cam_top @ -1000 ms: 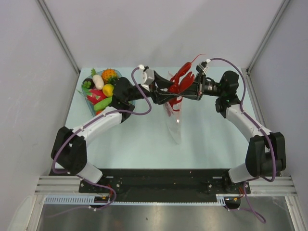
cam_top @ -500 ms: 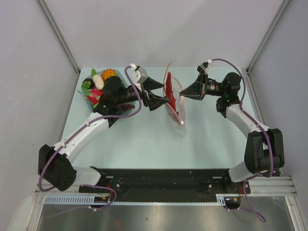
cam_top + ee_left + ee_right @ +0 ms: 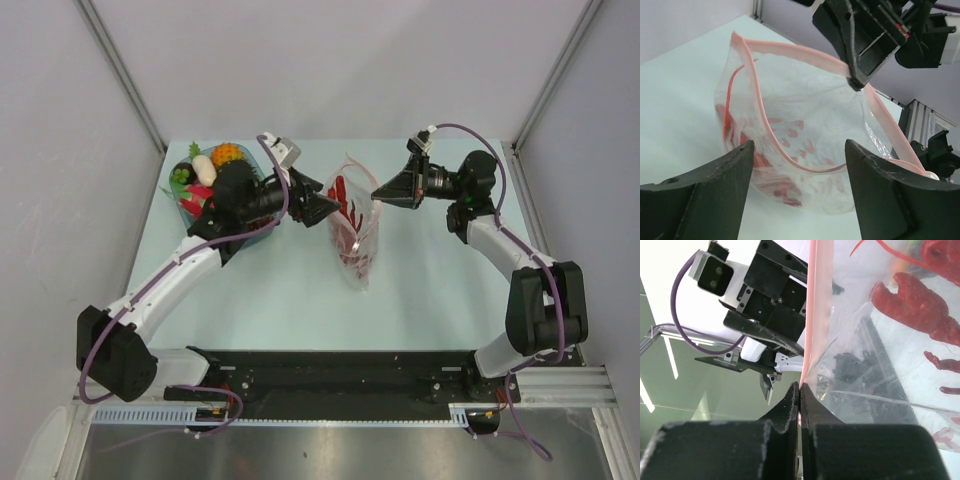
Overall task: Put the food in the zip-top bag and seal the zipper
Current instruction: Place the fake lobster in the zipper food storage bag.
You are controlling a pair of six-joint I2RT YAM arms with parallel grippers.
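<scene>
- Broadly, the pale bench [image 3: 450, 290] carries everything, and both arms reach in toward its middle.
- Near that middle is the clear zip-top bag [image 3: 352, 240] with faint pink marks on its wall. Its bottom rests on the bench and its mouth gapes upward.
- At the far left corner sits a blue-green tray [image 3: 186, 212] heaped with food [image 3: 200, 192], among it a pineapple [image 3: 228, 154] and a pale oval piece [image 3: 204, 166]. The left arm crosses over part of the tray.
- Inside the bag lies a red lobster-like toy [image 3: 340, 200], its claw plain through the plastic.
- The left tool [image 3: 325, 203] is just beside the bag's left side, jaws spread wide and gripping nothing. From its own camera the bag's mouth lies beyond the fingers [image 3: 705, 195]; whether a tip brushes the plastic is hard to say.
- The right tool [image 3: 376, 196] is pinched tight on the zipper [image 3: 812, 315], the pink strip at the bag's rim, and holds that edge up off the bench.
- The zipper is unsealed, its two halves curving well apart.
</scene>
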